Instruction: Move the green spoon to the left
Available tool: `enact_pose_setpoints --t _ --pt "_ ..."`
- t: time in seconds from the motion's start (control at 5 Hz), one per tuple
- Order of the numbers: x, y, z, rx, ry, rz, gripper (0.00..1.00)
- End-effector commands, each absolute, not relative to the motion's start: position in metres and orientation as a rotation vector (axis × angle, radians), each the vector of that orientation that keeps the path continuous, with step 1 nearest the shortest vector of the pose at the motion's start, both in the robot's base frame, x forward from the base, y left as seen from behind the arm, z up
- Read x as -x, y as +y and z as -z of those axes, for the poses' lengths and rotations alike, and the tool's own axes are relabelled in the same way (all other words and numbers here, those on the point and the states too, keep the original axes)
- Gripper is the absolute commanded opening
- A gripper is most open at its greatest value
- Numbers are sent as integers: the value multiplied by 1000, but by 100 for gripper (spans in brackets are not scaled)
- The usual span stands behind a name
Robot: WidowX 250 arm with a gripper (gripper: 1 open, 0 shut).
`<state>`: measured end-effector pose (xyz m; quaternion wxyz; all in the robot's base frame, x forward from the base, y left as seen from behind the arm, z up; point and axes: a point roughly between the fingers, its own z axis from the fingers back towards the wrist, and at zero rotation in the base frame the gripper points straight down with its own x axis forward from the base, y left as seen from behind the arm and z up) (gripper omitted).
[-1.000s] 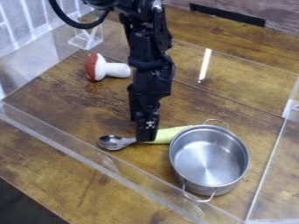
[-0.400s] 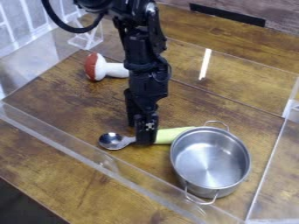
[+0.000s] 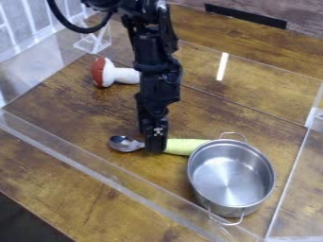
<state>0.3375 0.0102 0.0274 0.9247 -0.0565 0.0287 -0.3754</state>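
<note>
The gripper (image 3: 154, 142) points straight down with its jaws close together, straddling the middle of the green spoon (image 3: 164, 145); whether it has any hold on it cannot be told. The spoon lies flat on the wooden table (image 3: 76, 104), silver bowl toward the left, handle end just beside the steel pot (image 3: 231, 177). A toy mushroom (image 3: 111, 71) lies well apart behind. Risk: pushed off-centre, the spoon may pivot and slip out, or its handle may catch the pot.
</note>
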Motion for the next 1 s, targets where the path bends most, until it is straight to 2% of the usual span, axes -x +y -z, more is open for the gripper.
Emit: enact_pose_setpoints --t 0.0,0.2,0.6,0.8 --pt "-334 37 -36 110 34 660 100" --pt "-328 47 -38 114 29 604 0" --pt "-337 27 -42 116 14 579 0" --pt "-331 29 -43 118 6 543 0"
